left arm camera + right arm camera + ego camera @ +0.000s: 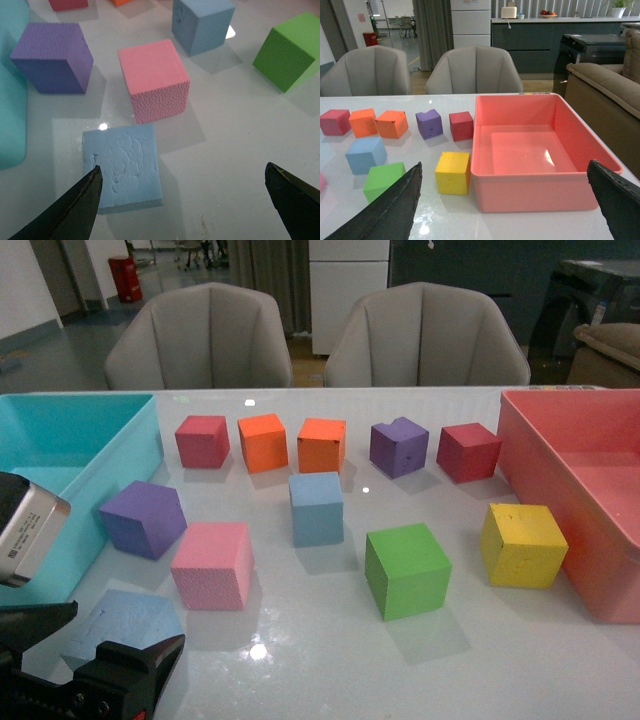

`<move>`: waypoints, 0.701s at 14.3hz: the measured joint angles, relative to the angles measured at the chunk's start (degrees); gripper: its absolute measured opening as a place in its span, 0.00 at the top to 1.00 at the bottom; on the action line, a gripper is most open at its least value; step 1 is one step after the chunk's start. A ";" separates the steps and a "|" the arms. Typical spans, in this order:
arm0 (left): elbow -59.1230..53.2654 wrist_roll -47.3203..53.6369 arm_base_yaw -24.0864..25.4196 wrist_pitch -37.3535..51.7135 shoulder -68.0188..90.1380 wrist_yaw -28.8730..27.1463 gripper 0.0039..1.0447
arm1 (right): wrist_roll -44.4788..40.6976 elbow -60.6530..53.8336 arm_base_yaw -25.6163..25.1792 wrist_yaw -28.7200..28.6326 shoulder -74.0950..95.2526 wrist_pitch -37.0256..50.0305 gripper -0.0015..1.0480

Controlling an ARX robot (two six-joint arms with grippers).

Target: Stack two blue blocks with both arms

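One light-blue block (125, 625) lies at the front left of the white table, and in the left wrist view (122, 170) its pitted top shows. My left gripper (182, 170) is open above the table, and its left finger (80, 205) overlaps that block's near corner. In the front view the left gripper (95, 645) sits at the bottom left, just in front of the block. The second light-blue block (316, 507) stands upright mid-table; it also shows in the left wrist view (201, 24) and the right wrist view (365, 154). My right gripper (505, 165) is open and empty, high over the table's right side, and is not in the front view.
A teal bin (60, 440) stands at the left and a pink-red bin (560, 440) at the right. A pink cube (212, 563) and a purple cube (143, 517) sit close to the near blue block. Green (405, 570) and yellow (522, 544) cubes are right of centre. Red, orange, purple and dark-red cubes line the back.
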 joint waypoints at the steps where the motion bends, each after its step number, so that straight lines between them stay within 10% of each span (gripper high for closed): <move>1: 0.76 -0.09 0.66 0.72 1.99 0.22 0.06 | 0.00 0.00 0.00 0.00 0.00 0.00 0.06; 10: 9.22 -2.99 6.19 1.36 16.92 1.62 0.06 | 0.00 0.00 0.00 0.00 0.00 0.00 0.06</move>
